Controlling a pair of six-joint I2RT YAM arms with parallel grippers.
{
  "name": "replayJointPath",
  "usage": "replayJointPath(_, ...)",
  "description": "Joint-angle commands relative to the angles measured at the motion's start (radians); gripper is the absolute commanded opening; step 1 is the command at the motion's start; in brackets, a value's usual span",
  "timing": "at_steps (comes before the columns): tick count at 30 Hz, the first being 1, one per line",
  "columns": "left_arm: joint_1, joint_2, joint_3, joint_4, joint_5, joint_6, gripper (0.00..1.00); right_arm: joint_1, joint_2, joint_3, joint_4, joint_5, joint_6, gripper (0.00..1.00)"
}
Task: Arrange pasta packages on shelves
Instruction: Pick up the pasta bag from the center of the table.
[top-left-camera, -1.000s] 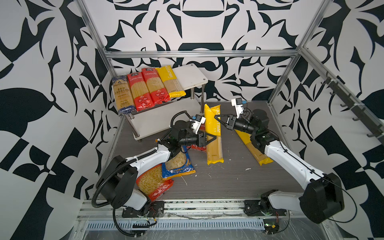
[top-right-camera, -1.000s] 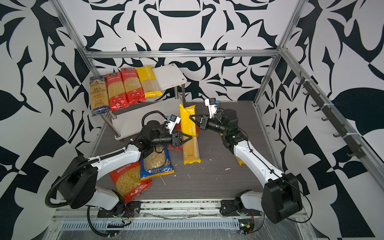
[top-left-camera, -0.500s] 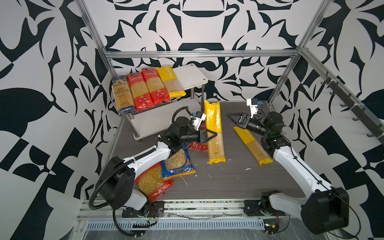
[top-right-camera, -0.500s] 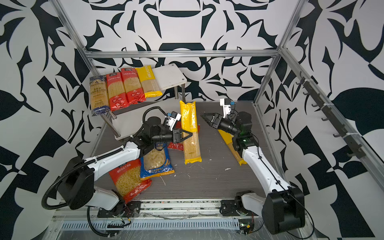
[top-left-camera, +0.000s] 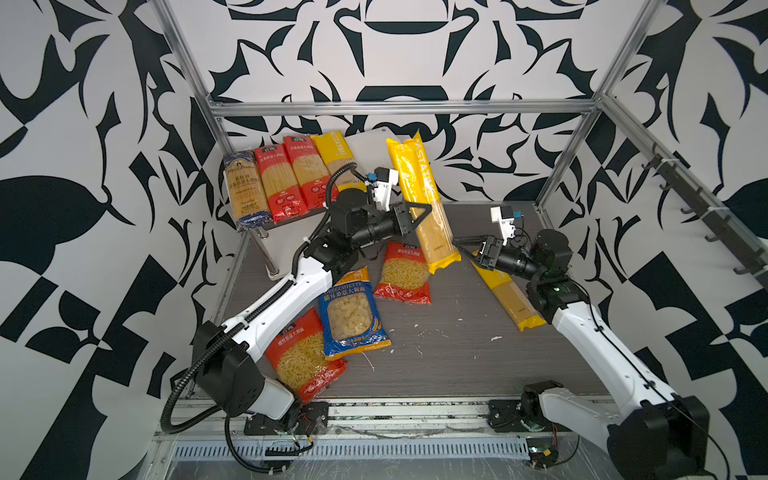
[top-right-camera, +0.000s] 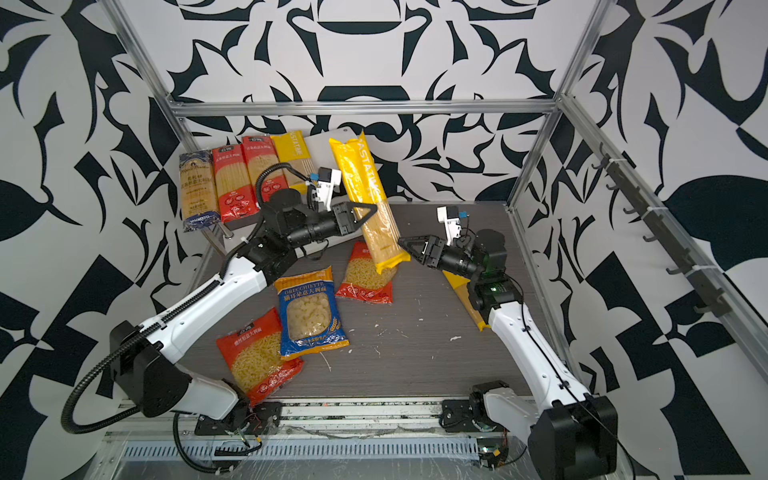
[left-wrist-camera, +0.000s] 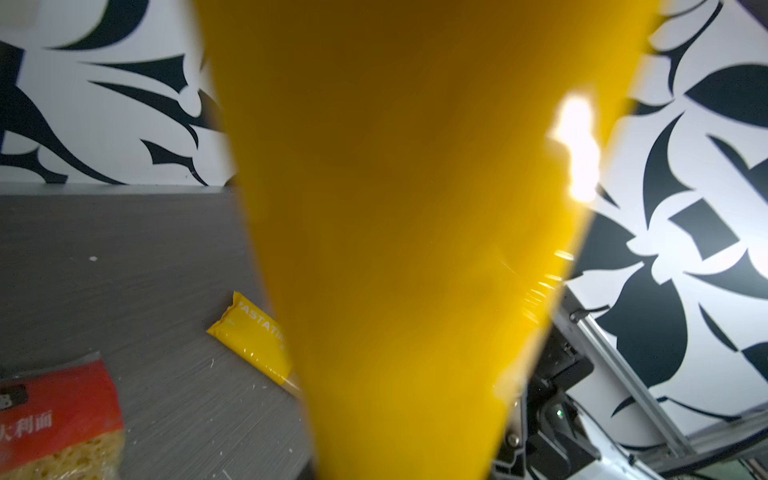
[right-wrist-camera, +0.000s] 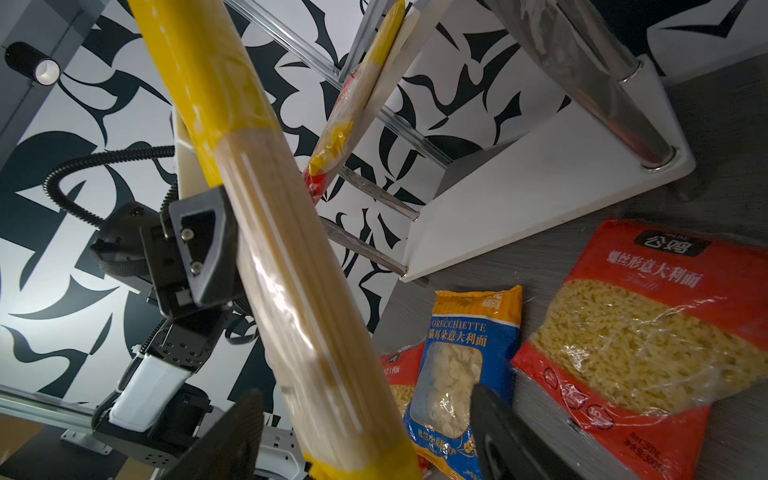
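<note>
Slip risk: my left gripper (top-left-camera: 417, 212) alone pinches the yellow spaghetti pack (top-left-camera: 409, 166) mid-length, right gripper (top-left-camera: 461, 245) spread wide, empty. I fear it pivots and clips the shelves (top-left-camera: 370, 145).

The left arm (top-left-camera: 286, 297) stretches up and forward with a level wrist, and the left hand (top-left-camera: 420, 214) is clamped across the middle of a tilted yellow spaghetti pack (top-left-camera: 411, 174). The right arm (top-left-camera: 590, 328) bends at the elbow. The right hand (top-left-camera: 457, 246) points toward the left hand, jaws spread wide, fingertips just beside the pack's lower end.
</note>
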Motion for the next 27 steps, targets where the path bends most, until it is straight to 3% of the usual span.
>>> replayJointPath(1, 0.029, 0.020, 0.059, 0.135, 0.008, -0.090, 0.10, 0.009, 0.040, 0.038, 0.168, -0.028, 0.086, 0.81)
replayJointPath(7, 0.045, 0.036, 0.071, 0.163, 0.008, -0.119, 0.10, 0.071, 0.148, 0.093, 0.290, 0.013, 0.147, 0.80)
replayJointPath(11, 0.066, 0.049, 0.069, 0.204, 0.015, -0.162, 0.10, 0.106, 0.225, 0.117, 0.407, 0.053, 0.209, 0.73)
replayJointPath(13, 0.076, 0.052, 0.068, 0.213, 0.015, -0.176, 0.10, 0.116, 0.268, 0.123, 0.520, 0.063, 0.285, 0.64)
replayJointPath(18, 0.114, 0.052, 0.061, 0.228, 0.007, -0.213, 0.14, 0.119, 0.369, 0.161, 0.723, 0.085, 0.439, 0.30)
replayJointPath(22, 0.132, 0.052, 0.073, 0.220, 0.016, -0.220, 0.24, 0.119, 0.415, 0.216, 0.751, 0.104, 0.470, 0.17)
replayJointPath(27, 0.164, 0.032, 0.055, 0.209, 0.024, -0.228, 0.49, 0.121, 0.477, 0.321, 0.753, 0.139, 0.501, 0.08)
